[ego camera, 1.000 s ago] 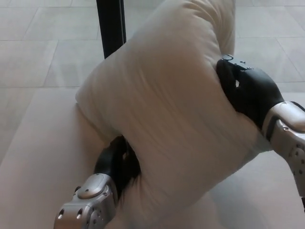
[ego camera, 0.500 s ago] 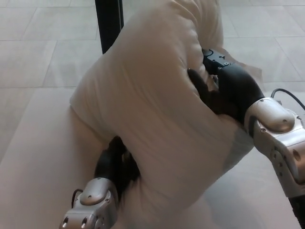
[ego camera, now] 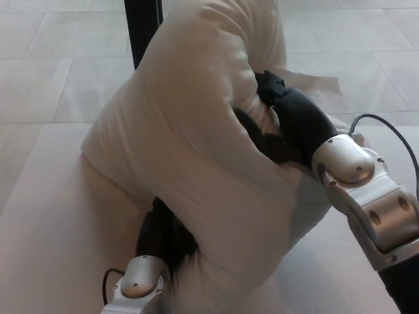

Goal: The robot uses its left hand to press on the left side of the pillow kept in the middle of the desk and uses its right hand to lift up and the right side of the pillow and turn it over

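Pillow (ego camera: 196, 170) fills most of the frame, a big white cushion reared up on its lower edge and folded over toward the left, its top reaching the upper middle of the picture. Its bottom rests on the pale desk (ego camera: 46, 229), which spreads across the lower half of the frame.

Right hand (ego camera: 288, 127) comes in from the right of the frame and digs into the pillow's right flank just above the centre. Its black fingers (ego camera: 252, 131) are sunk into the fabric, which bunches in deep creases around them, so they are grasping the pillow's side. Behind the hand, the silver wrist and forearm (ego camera: 366, 203) run down toward the lower right corner, with a thin black cable (ego camera: 386, 127) looping above the wrist.

Left hand (ego camera: 160, 235) sits at the lower middle of the frame, tucked under the overhanging bulk of the pillow and touching it. Only a dark part of it shows, together with the silver wrist (ego camera: 137, 291) at the bottom edge; I cannot tell whether its fingers are spread or curled, because the pillow covers them.

At the upper left of the frame a black upright post (ego camera: 143, 29) stands behind the pillow. Grey floor tiles (ego camera: 46, 72) lie beyond the desk's far edge, across the top of the picture.
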{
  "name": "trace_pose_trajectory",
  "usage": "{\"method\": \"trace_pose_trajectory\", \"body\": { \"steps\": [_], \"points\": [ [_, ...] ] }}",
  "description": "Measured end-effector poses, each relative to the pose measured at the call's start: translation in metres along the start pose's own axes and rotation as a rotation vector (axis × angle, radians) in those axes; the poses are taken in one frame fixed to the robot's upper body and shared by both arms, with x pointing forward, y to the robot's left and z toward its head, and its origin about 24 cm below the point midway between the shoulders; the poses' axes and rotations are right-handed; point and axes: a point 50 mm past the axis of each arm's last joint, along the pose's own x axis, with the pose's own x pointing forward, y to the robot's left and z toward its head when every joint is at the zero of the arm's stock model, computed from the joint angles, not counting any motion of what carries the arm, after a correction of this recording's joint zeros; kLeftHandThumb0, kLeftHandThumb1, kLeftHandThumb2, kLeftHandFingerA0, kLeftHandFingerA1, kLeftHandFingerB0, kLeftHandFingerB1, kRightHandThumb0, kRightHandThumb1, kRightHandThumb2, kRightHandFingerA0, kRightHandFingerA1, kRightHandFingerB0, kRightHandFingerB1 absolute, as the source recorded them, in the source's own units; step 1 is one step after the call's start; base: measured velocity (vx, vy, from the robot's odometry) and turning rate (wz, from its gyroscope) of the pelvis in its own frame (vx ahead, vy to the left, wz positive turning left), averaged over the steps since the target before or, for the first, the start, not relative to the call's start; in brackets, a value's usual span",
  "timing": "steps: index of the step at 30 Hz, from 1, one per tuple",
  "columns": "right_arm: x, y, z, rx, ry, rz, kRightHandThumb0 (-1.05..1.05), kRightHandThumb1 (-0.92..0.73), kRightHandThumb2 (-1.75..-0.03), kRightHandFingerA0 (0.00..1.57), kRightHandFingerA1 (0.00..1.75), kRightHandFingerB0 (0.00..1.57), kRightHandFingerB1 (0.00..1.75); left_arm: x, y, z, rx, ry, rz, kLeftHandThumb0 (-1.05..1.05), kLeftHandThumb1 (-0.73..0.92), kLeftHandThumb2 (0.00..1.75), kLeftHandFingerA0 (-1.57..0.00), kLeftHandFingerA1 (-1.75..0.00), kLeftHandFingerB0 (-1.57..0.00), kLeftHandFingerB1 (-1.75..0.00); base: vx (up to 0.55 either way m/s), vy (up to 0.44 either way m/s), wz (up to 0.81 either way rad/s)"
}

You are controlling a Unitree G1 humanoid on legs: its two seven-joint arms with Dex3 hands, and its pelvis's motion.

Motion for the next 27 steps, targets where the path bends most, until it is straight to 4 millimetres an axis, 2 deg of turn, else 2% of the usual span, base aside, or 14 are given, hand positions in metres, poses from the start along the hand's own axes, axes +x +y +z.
{"method": "trace_pose_trajectory", "body": {
  "steps": [1,4,5,8,9,10,11,14,18,19,20,22,24,27],
  "points": [
    [0.000,0.001,0.000,-0.005,0.001,-0.001,-0.82,-0.53,-0.59,0.44,1.33,0.20,0.61,0.000,0.000,0.000,-0.002,0.000,0.001,-0.89,0.55,0.91,-0.01,-0.33,0.00,-0.01,0.00,0.000,0.00],
    [0.002,0.008,-0.005,-0.021,0.007,-0.002,-0.78,-0.54,-0.57,0.35,1.12,0.21,0.55,0.001,0.002,-0.002,-0.012,0.001,0.004,-1.01,0.62,1.01,0.00,-0.27,0.00,-0.05,0.00,0.000,0.00],
    [0.002,0.009,-0.006,-0.022,0.010,-0.004,-0.76,-0.57,-0.58,0.15,0.80,0.19,0.53,0.001,0.002,-0.002,-0.015,0.000,0.005,-1.05,0.67,1.05,-0.01,-0.43,0.00,-0.04,0.00,0.000,0.00],
    [0.002,0.014,-0.010,-0.030,0.006,-0.012,-0.74,-0.57,-0.57,0.25,0.85,0.21,0.54,0.001,0.004,-0.005,-0.025,-0.003,0.012,-0.95,0.61,0.94,-0.05,-0.57,0.00,-0.01,0.00,0.000,0.00],
    [0.002,0.016,-0.010,-0.032,0.004,-0.014,-0.74,-0.41,-0.83,0.25,0.74,0.23,0.60,0.001,0.004,-0.005,-0.029,-0.004,0.013,-0.91,0.79,0.64,-0.05,-0.75,0.00,0.00,0.00,0.000,0.00],
    [0.002,0.016,-0.011,-0.032,0.003,-0.016,-0.70,-0.54,-0.57,0.13,0.78,0.26,0.59,0.001,0.005,-0.006,-0.031,-0.005,0.014,-1.02,0.64,1.01,-0.07,-0.51,0.00,-0.04,0.00,0.000,0.00],
    [0.002,0.017,-0.012,-0.034,0.001,-0.018,-0.68,-0.53,-0.56,0.22,0.92,0.26,0.58,0.002,0.005,-0.006,-0.036,-0.006,0.016,-1.05,0.67,1.05,-0.04,-0.24,0.00,-0.08,0.00,0.000,0.00],
    [0.001,0.022,-0.014,-0.038,-0.004,-0.024,-0.66,-0.53,-0.55,0.28,0.95,0.29,0.56,0.002,0.007,-0.009,-0.052,-0.009,0.021,-1.05,0.66,1.03,-0.08,-0.46,0.00,-0.09,0.00,0.000,0.00],
    [0.001,0.028,-0.016,-0.051,-0.012,-0.027,-0.65,-0.51,-0.57,0.42,1.14,0.41,0.54,0.002,0.010,-0.015,-0.077,-0.010,0.029,-1.05,0.65,1.02,-0.04,-0.27,0.00,-0.06,0.00,0.000,0.00],
    [0.001,0.029,-0.017,-0.054,-0.014,-0.026,-0.65,-0.52,-0.55,0.19,0.87,0.44,0.55,0.002,0.010,-0.015,-0.082,-0.011,0.030,-1.05,0.64,1.02,0.00,-0.22,0.00,-0.07,0.00,0.000,0.00],
    [0.002,0.029,-0.017,-0.059,-0.015,-0.027,-0.69,-0.41,-0.87,0.35,0.84,0.45,0.62,0.003,0.011,-0.016,-0.088,-0.013,0.030,-0.98,0.62,1.03,-0.01,-0.24,0.00,-0.14,0.00,0.000,0.00],
    [0.002,0.030,-0.017,-0.066,-0.017,-0.028,-0.70,-0.39,-0.85,0.69,1.20,0.47,0.62,0.003,0.011,-0.017,-0.097,-0.016,0.030,-0.97,0.58,0.91,0.00,-0.26,0.00,0.00,0.00,0.000,0.00],
    [0.003,0.032,-0.018,-0.076,-0.019,-0.030,-0.68,-0.39,-0.85,0.69,1.19,0.47,0.61,0.003,0.012,-0.019,-0.113,-0.022,0.030,-0.99,0.62,1.03,-0.05,-0.32,0.00,-0.15,0.00,0.000,0.00],
    [0.003,0.032,-0.019,-0.080,-0.022,-0.033,-0.67,-0.38,-0.85,1.00,1.36,0.49,0.61,0.004,0.012,-0.020,-0.125,-0.028,0.030,-1.05,0.64,1.03,0.00,-0.24,0.00,-0.09,0.00,0.000,0.00]
  ]
}}
